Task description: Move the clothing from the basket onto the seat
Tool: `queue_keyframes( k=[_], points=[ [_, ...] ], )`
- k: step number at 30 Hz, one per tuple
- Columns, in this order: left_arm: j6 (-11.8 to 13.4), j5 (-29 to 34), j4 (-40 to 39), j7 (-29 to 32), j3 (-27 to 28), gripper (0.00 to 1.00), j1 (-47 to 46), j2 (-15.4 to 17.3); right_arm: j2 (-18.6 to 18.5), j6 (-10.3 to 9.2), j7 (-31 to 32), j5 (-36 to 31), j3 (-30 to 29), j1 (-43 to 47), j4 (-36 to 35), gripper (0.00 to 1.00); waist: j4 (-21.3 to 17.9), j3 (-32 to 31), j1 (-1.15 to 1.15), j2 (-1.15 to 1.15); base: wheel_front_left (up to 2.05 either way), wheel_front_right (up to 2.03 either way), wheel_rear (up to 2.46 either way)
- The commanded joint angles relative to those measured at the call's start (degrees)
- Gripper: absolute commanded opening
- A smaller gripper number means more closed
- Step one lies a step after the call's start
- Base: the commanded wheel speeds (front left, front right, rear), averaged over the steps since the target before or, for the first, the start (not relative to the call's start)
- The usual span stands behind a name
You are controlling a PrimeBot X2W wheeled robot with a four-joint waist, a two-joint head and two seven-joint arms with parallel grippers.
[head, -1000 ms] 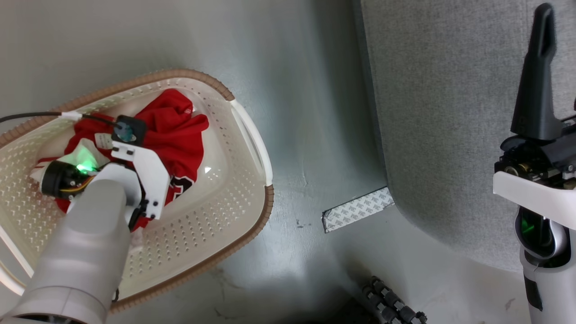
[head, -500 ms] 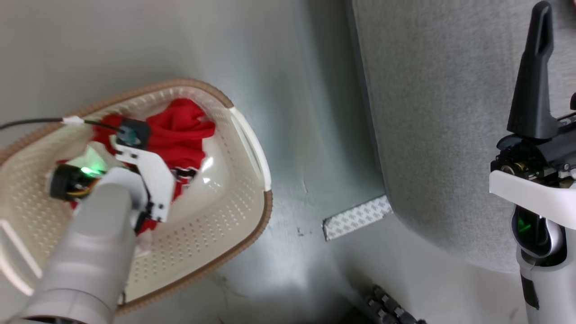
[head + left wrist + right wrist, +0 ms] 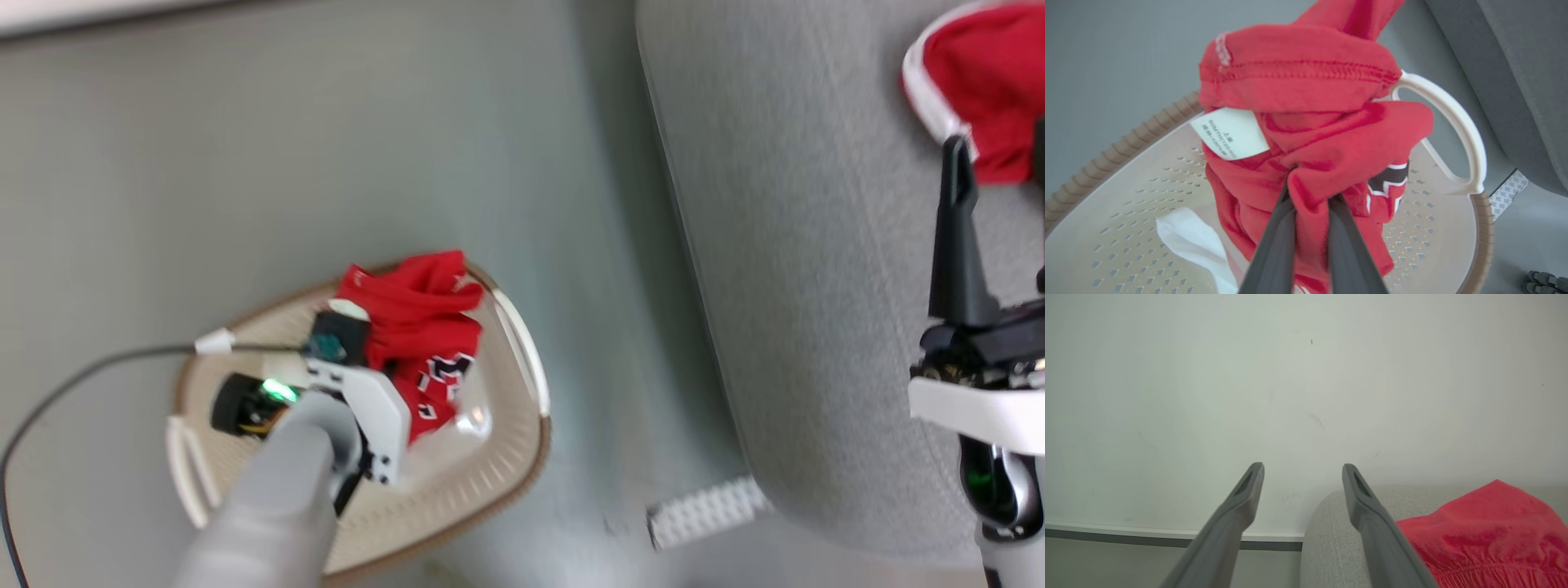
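Note:
A red garment [image 3: 1310, 81] with a white care label and dark numerals hangs bunched over the cream basket [image 3: 1482, 228], with my left gripper [image 3: 1308, 192] shut on a fold of it. From the head the same garment [image 3: 416, 327] sits beside the left wrist, over the basket [image 3: 522, 457] on the floor. A second red garment [image 3: 980, 73] with white trim lies on the grey seat [image 3: 800, 286]. My right gripper [image 3: 1302, 469] stands open and empty above the seat [image 3: 1327, 539], left of that garment [image 3: 1486, 531].
A white cloth [image 3: 1188, 241] lies on the basket's floor. A patterned tape patch [image 3: 702, 510] marks the floor between basket and seat. A black cable [image 3: 82, 371] runs left from the left wrist. A pale wall [image 3: 1306, 375] with a baseboard stands behind the seat.
My left gripper has shut on the red garment and raised it off the basket floor. The head camera has shifted, so the basket looks smaller and the garment on the seat has come into view.

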Motion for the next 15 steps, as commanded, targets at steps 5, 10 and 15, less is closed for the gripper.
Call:
queue_keyframes(
  k=[5, 10, 15],
  points=[
    [-0.2, -4.74, -3.9, -3.31, -3.99, 0.0, 4.86, -1.05, -1.66, -0.13, 0.01, -0.47, 0.59, 3.29, 1.75, 1.0, 5.93, -13.49, 0.01, 0.0, 0.0, 0.0, 0.0],
    [-0.21, -10.3, -10.63, -4.73, -9.26, 0.0, 8.02, -1.19, -2.69, -0.13, 0.01, -0.53, 0.82, 5.84, 3.27, 1.0, 7.85, -19.37, 0.01, 0.0, 0.0, 0.0, 0.0],
    [-0.14, -13.54, -17.66, -5.47, -11.81, 0.0, 8.29, -0.69, -2.97, -0.13, 0.01, -0.79, 1.24, 8.22, 4.07, 1.0, 9.1, -23.75, 0.01, 0.0, 0.0, 0.0, 0.0]
  ],
)
